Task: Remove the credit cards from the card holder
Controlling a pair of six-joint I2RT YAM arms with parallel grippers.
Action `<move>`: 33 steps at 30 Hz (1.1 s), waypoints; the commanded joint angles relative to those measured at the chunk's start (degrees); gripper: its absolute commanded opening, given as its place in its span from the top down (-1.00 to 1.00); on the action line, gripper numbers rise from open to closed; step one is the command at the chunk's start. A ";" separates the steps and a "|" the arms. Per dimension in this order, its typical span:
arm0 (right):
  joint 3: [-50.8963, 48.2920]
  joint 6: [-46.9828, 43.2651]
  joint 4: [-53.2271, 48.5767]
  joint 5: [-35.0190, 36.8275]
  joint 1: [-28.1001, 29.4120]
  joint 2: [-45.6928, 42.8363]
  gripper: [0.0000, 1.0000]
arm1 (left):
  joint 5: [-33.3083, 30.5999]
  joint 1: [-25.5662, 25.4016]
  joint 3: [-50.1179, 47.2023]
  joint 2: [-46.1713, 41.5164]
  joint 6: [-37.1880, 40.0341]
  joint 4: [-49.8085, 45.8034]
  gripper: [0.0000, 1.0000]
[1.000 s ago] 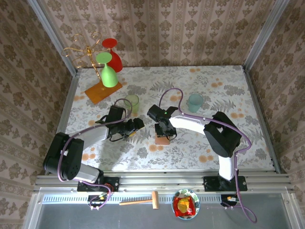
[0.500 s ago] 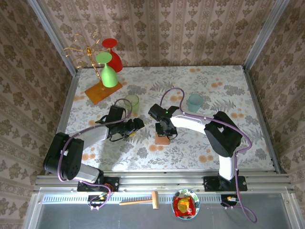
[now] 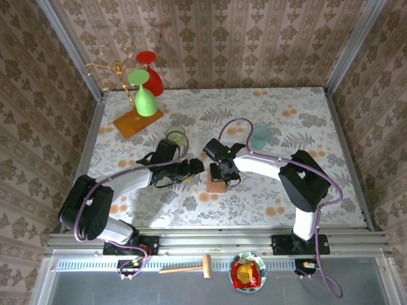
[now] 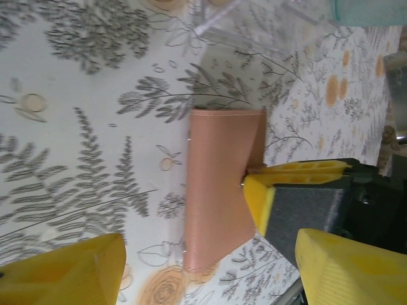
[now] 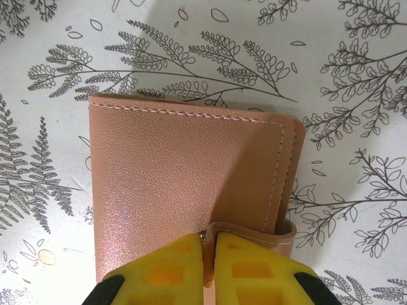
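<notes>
Mid-table, a bit near of centre: card holder (image 3: pixel 216 183) lies flat and closed, tan cover up, strap wrapped round its right edge. Credit cards presumably inside.

R gripper (image 5: pixel 208 239) is over holder's right edge, jaws pressed almost together on the strap's free end. Pinch looks thin, right at the tips.

L gripper (image 3: pixel 193 168) sits just left of holder, jaws wide, holding nothing. Looks apart from the leather.

Risks from here:
- Strap slips out of R's tips if pulled; little bite.
- Nothing pins holder down, so a pull on strap prob. lifts or drags the whole thing instead of opening it.
- L closing now could shove holder right, twisting it in R's pinch.
</notes>
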 commanded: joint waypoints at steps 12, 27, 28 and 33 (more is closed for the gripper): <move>-6.91 1.54 7.36 -4.89 -1.17 -7.31 0.79 | -0.64 -4.25 4.84 5.45 -3.52 2.74 -0.41; -12.15 1.52 6.93 -3.92 -3.73 -11.65 0.56 | -1.15 -4.34 6.30 6.76 -3.24 1.35 -0.41; -12.30 1.56 7.13 -4.02 -3.76 -11.47 0.56 | -1.06 -4.34 6.39 6.94 -3.24 1.34 -0.41; -12.83 1.90 8.17 -4.10 -3.82 -10.35 0.54 | -1.08 -4.34 6.58 7.29 -3.24 1.34 -0.41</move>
